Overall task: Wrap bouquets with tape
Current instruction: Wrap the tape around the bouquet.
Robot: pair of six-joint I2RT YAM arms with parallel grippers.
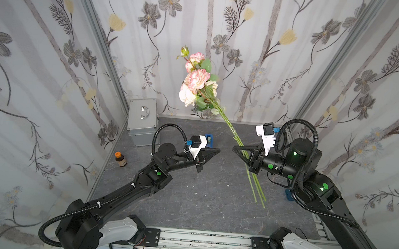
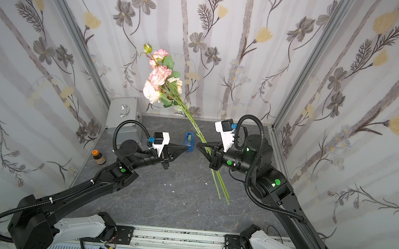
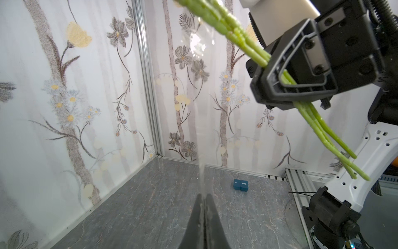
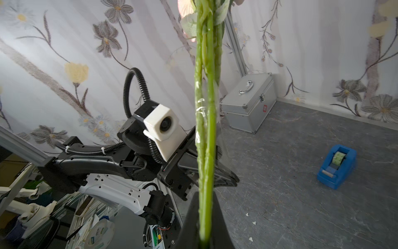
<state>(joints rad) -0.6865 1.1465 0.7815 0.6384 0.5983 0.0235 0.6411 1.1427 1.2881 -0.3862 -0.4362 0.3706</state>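
- Flowered wallpaper (image 1: 50, 67) closes in a grey stone-look table (image 1: 186, 202).
- Right gripper (image 1: 235, 148) is clamped tight on the bouquet (image 1: 196, 80) at mid-stem, holding it tilted in the air with its blooms toward the back wall.
- Left gripper (image 3: 203, 199) has its jaws pressed together on a thin clear strip (image 3: 202, 129) that runs up to the stems (image 3: 247, 45).
- Blue tape dispenser (image 2: 189, 141) stands on the table toward the back, past the left gripper's tip.

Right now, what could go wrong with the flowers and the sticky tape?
The right gripper pinches the bouquet only by its thin stems, far from the blooms, so it could swivel or slip. The clear tape strip in the left gripper might twist or stick to itself.
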